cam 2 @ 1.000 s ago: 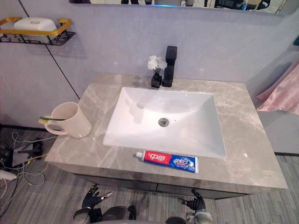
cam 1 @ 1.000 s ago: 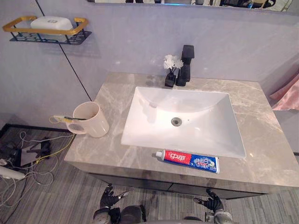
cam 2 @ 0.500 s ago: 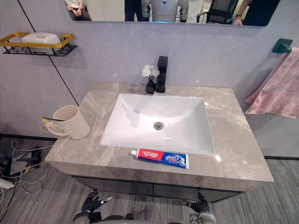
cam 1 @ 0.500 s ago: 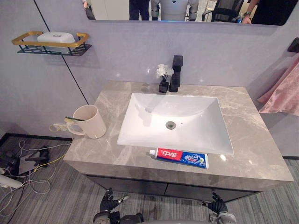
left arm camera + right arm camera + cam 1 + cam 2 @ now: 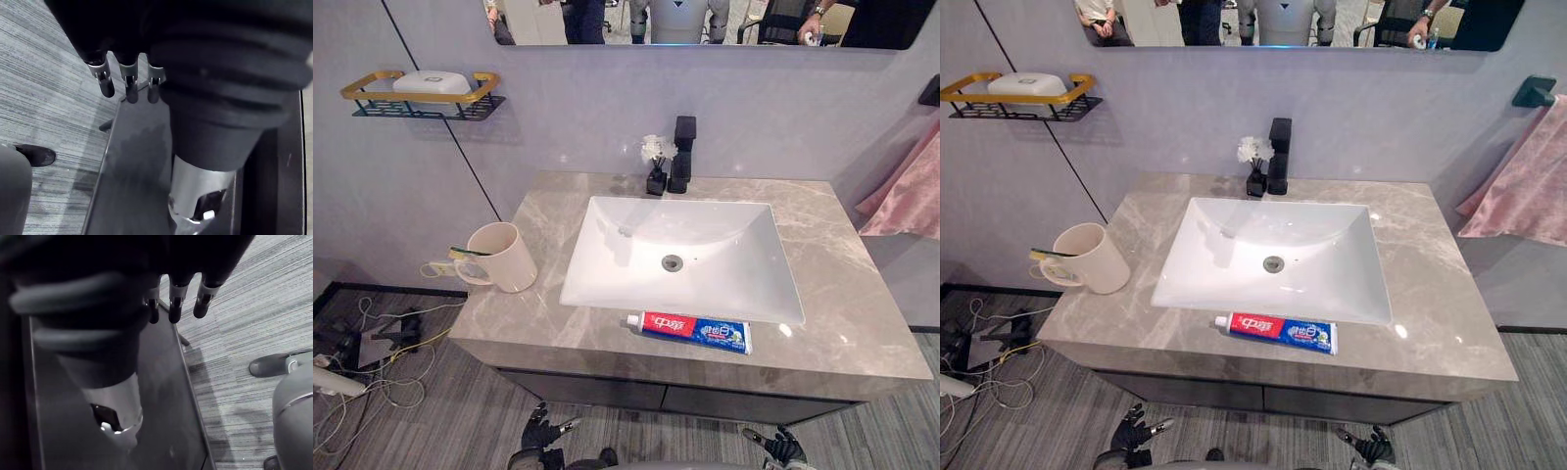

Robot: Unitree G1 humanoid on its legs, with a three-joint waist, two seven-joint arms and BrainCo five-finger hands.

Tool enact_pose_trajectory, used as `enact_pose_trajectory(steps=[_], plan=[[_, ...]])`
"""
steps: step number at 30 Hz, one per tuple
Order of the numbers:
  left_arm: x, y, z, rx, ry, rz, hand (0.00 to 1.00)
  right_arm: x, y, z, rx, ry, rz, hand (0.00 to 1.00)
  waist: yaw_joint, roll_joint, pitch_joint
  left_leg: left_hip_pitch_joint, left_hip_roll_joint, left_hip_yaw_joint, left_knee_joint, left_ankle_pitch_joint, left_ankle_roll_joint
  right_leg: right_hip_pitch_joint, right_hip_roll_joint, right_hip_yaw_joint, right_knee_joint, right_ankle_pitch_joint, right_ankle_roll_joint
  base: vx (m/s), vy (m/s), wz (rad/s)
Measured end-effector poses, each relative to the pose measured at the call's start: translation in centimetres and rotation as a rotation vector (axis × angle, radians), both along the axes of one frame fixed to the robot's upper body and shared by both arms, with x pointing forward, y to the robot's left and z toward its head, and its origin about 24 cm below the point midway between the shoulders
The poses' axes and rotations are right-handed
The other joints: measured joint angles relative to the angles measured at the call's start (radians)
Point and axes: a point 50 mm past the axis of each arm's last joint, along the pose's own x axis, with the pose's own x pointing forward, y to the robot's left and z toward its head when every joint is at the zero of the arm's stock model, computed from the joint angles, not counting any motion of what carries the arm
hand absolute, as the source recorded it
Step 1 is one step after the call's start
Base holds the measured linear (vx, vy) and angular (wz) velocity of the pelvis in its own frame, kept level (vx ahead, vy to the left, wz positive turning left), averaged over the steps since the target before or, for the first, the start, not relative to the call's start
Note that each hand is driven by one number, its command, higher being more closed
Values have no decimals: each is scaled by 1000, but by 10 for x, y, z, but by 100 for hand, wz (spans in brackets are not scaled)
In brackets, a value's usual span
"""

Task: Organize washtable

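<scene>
A grey-walled washroom is shown, with a grey marbled worktop (image 5: 862,323) into which a white basin (image 5: 705,245) is set. A cream mug (image 5: 504,257) stands near the worktop's left edge, and a toothbrush (image 5: 468,252) pokes out over its rim. A toothpaste tube (image 5: 690,332) lies flat on the front strip, just beside the basin's near edge. A black tap (image 5: 682,155) and a small flower vase (image 5: 656,168) stand behind the basin. The left hand (image 5: 540,434) and right hand (image 5: 783,448) are held low, below the worktop's front; their fingers (image 5: 105,83) hang relaxed, with nothing held. The tube is judged the likely first pick. It would best be approached from above and pinched across its middle, clear of the basin's edge.
</scene>
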Motion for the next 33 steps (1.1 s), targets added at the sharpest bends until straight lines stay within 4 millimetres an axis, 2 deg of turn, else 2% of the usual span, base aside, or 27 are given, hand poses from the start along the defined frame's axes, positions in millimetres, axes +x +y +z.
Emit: enact_pose_trajectory(steps=[4,5,6,8,11,13,16,17,20,21,23,24,26,27,29,33], plan=[[-5,33,6,68,-3,114,0,1,-9,2,-17,-7,-16,0,0,-2,0,0,-4,-4,0,0,0,7,-4,-7,-8,1,3,-23,3,5],[-7,52,12,112,-10,154,0,2,-16,5,-35,-9,-14,0,0,-2,0,0,-6,-9,0,0,0,13,-7,-13,-14,2,4,-10,-4,9],[-7,61,15,132,-16,172,0,2,-18,5,-43,-10,-13,0,0,-2,0,1,-6,-12,0,0,0,16,-7,-16,-15,2,4,-8,-7,13],[-7,96,31,218,-54,237,0,5,-29,10,-74,-21,-7,0,0,-2,0,-2,-6,-21,0,0,0,21,-10,-28,-21,2,5,-2,-18,13],[0,126,54,320,-127,281,0,8,-36,13,-94,-38,-1,0,4,-2,0,-6,-6,-26,-1,0,0,23,-10,-35,-27,2,5,1,-18,8],[16,144,83,411,-253,298,0,11,-36,15,-90,-58,10,0,8,0,2,-7,-7,-30,0,0,0,27,-10,-42,-32,2,5,8,-20,8],[40,152,127,524,-453,282,0,3,-37,15,-97,-52,13,0,24,2,3,-7,-9,-39,-1,0,0,36,-11,-53,-37,2,5,17,-20,9],[51,152,148,578,-542,270,0,0,-37,15,-97,-47,13,0,29,3,3,-8,-9,-41,-1,0,0,37,-11,-55,-40,2,5,12,-23,6],[69,145,199,697,-751,240,0,-3,-35,14,-95,-42,12,0,30,4,3,-9,-11,-57,-1,0,0,49,-10,-70,-48,2,5,9,-29,13],[71,142,207,721,-790,233,0,-5,-35,14,-95,-42,11,0,30,4,3,-9,-12,-59,-1,0,0,51,-10,-74,-49,2,5,-1,-28,13],[79,128,237,786,-932,206,0,-8,-34,14,-93,-45,12,0,31,9,3,-10,-13,-66,0,0,0,54,-10,-80,-48,2,5,-14,-26,9],[80,123,245,801,-969,199,0,-8,-33,14,-89,-44,14,0,30,10,3,-11,-13,-69,0,0,0,54,-10,-83,-48,2,5,-22,-22,13],[90,93,276,825,-1154,121,0,-10,-32,13,-76,-43,21,0,31,12,4,-17,-14,-80,0,1,-1,53,-10,-93,-46,2,4,-28,-21,15],[92,84,283,825,-1200,95,0,-12,-32,13,-76,-39,19,0,32,13,5,-17,-15,-81,0,1,-1,53,-10,-93,-45,2,4,-40,-18,8],[96,46,307,811,-1366,-37,0,-13,-31,12,-69,-37,25,0,31,16,4,-17,-16,-83,0,1,-2,54,-11,-95,-42,2,4,-41,-11,3],[97,-5,327,727,-1563,-243,0,-11,-27,11,-48,-42,48,0,24,26,5,-16,-15,-83,0,4,-3,52,-11,-94,-36,2,4,-39,-9,1]])
